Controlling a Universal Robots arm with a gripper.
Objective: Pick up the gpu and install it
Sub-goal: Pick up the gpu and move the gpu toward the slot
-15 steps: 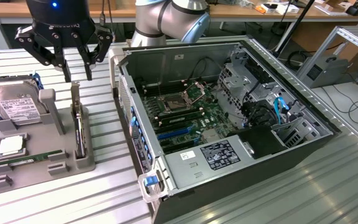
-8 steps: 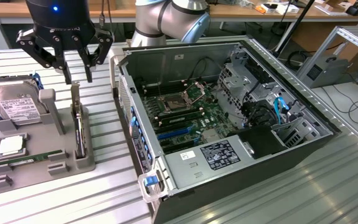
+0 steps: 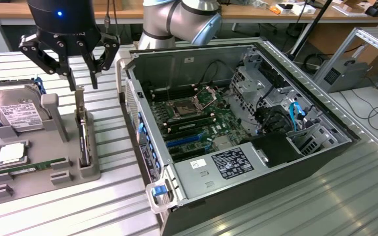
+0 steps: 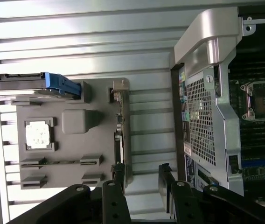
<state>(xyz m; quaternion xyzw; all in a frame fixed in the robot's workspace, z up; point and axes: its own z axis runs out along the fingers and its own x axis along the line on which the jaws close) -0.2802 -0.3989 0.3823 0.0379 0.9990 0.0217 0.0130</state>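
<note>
**A:** Ribbed metal table (image 3: 110, 196), grey holder tray (image 3: 41, 182) sitting on it. Where's the card?

**B:** I see the gpu (image 3: 81, 128) standing on edge in the slot on the tray's side, the side facing the open PC case (image 3: 143, 73). Untouched.

**A:** Tool state?

**B:** Gripper (image 3: 79, 78) hovers above the tray, over the gpu's far end. Fingers spread apart, nothing between them. On my wrist feed, one fingertip lines up with the card's edge.

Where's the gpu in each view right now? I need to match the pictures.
Exterior view: gpu stands on edge in the holder's slot nearest the case, at the exterior view's left.
Wrist view: gpu along the holder's edge facing the case.
Shared landmark: the CPU chip in the holder.
</note>
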